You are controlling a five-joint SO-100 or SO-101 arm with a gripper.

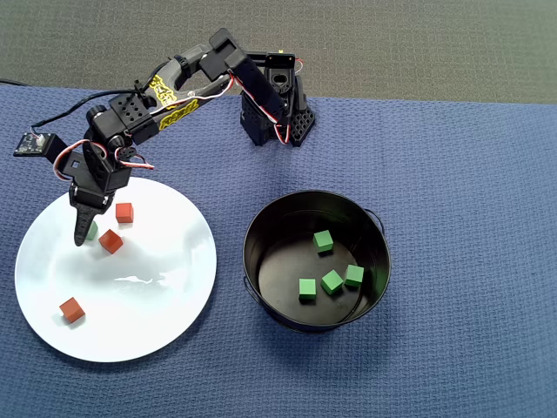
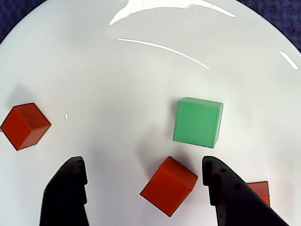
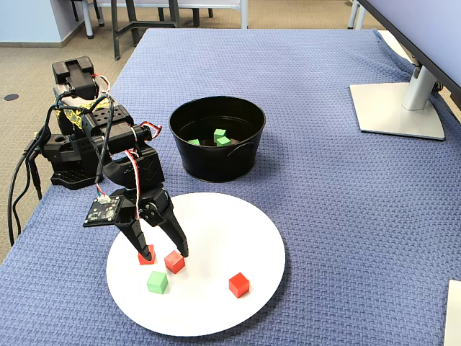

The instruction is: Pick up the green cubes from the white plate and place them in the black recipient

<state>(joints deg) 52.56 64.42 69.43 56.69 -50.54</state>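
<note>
With fingers apart, the gripper straddles a red cube, low in the wrist view.
Closing risks grabbing it, not the green cube.

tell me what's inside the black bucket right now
Four green cubes lie loose on the floor of the black bucket in the overhead view. The fixed view shows only three, since the near wall hides part of the floor. No red cubes inside.

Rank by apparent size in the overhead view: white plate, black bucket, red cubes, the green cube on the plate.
1. White plate
2. Black bucket, narrower than the plate
3. Three red cubes, all about alike
The green cube on the plate is mostly hidden by the gripper, so unranked.
</note>
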